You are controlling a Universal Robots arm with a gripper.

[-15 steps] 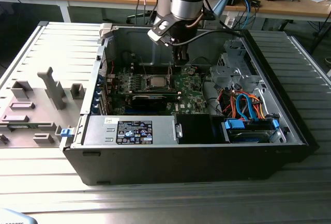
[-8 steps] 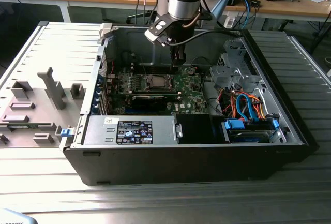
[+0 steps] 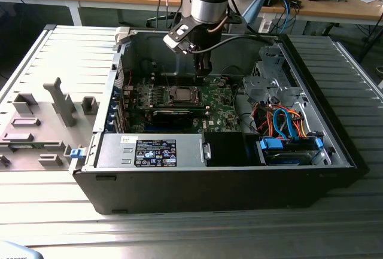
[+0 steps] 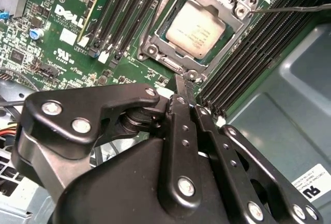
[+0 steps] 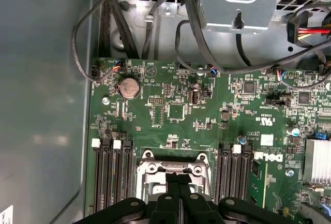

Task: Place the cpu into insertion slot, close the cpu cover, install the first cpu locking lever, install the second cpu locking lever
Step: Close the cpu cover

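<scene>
The cpu (image 4: 195,27), a dull silver square, lies in the insertion slot (image 3: 179,95) on the green board. The cpu cover (image 4: 155,35), a silver frame, lies flat around the chip. A thin lever rod (image 4: 289,9) runs out from one socket corner over the memory slots. My gripper (image 4: 182,81) is shut, with nothing visible between its fingers. Its tips sit right at the near corner of the socket frame; contact is unclear. In the first wrist view the shut gripper (image 5: 178,178) covers part of the socket (image 5: 152,175). In the exterior view the gripper (image 3: 204,75) hangs just behind the cpu.
Black memory slots (image 4: 243,53) flank the socket on both sides. A long black card (image 3: 173,114) lies in front of the socket, then the power supply (image 3: 149,151). Coloured cables and a drive cage (image 3: 287,127) fill the exterior view's right. Case walls enclose the board.
</scene>
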